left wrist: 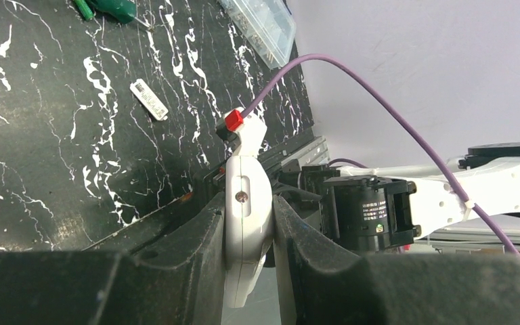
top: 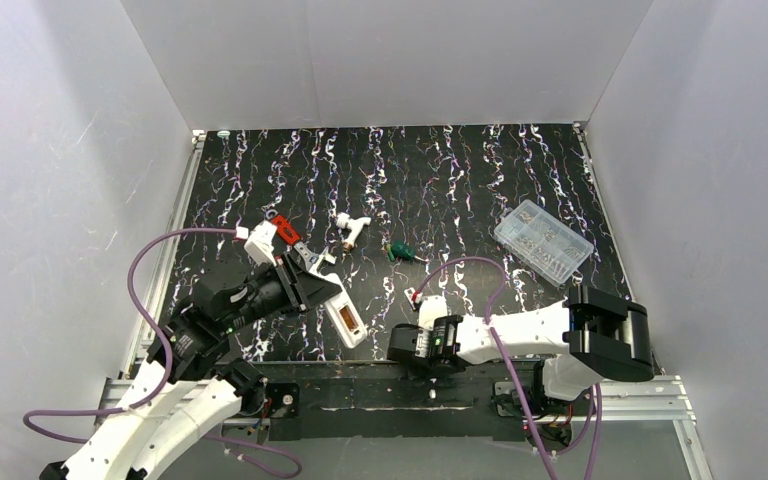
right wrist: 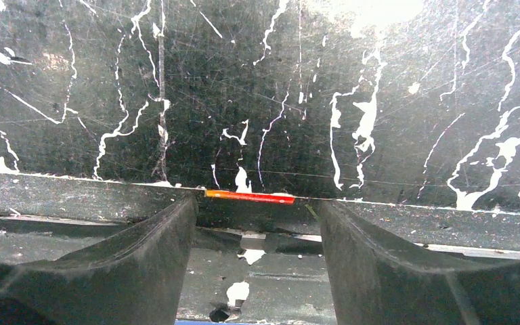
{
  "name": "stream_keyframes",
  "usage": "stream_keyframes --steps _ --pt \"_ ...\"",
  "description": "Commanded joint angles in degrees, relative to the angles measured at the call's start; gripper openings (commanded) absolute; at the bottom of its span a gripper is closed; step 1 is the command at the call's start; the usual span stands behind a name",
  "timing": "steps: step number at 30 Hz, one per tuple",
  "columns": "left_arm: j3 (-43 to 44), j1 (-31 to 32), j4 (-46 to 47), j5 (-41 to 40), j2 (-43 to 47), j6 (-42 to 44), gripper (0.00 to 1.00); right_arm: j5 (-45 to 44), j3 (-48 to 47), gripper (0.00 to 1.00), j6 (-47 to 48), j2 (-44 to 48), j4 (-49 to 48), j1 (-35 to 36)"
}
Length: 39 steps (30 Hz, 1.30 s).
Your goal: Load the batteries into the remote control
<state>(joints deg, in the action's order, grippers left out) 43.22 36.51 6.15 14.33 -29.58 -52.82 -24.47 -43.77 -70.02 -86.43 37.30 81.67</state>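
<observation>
White walls close in a black, white-veined surface, and the trouble sits at its near lip. One of the batteries lies lengthwise right on that edge, with a drop to the metal rail just below it. The right tool hangs low over it, spread wide and holding nothing, with one finger off each end of the battery and neither touching it.

Closing from this stance would pinch the thin cylinder end to end. That is a poor hold, I judge, and the battery could squirt out sideways. A slight brush from either finger could also roll it over the lip and out of reach.

Further in, the left tool is clamped tight on the remote control, which juts out with its battery bay facing up. Because the grip is near one end, pressing a battery into the bay could lever the remote round between the pads. I cannot tell whether the bay already holds a cell.

Beyond lie a flat whitish cover plate, a green-handled screwdriver and a clear compartment box, all well apart from the work.
</observation>
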Motion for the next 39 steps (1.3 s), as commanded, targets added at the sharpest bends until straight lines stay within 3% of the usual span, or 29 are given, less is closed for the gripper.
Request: stream_keyframes --steps 1,11,25,33,39 --pt "1.29 0.42 -0.66 0.09 0.95 0.79 0.00 -3.54 -2.11 0.73 -2.97 -0.10 1.54 -0.19" --pt "2.39 2.03 -3.05 -0.45 1.46 2.15 0.00 -8.41 -3.19 0.67 -1.44 -4.06 -1.72 -0.46" --pt "2.26 2.57 -3.45 -1.03 1.39 2.71 0.00 -11.30 -3.60 0.42 -7.24 -5.74 1.71 -0.52" --pt "1.64 2.72 -2.81 -0.97 0.89 2.35 0.00 -13.06 -2.12 0.37 -11.67 -1.35 5.87 0.74" --pt "1.72 2.69 -2.44 -0.66 0.47 2.13 0.00 -17.54 -5.54 0.37 -12.69 4.16 14.25 3.10"
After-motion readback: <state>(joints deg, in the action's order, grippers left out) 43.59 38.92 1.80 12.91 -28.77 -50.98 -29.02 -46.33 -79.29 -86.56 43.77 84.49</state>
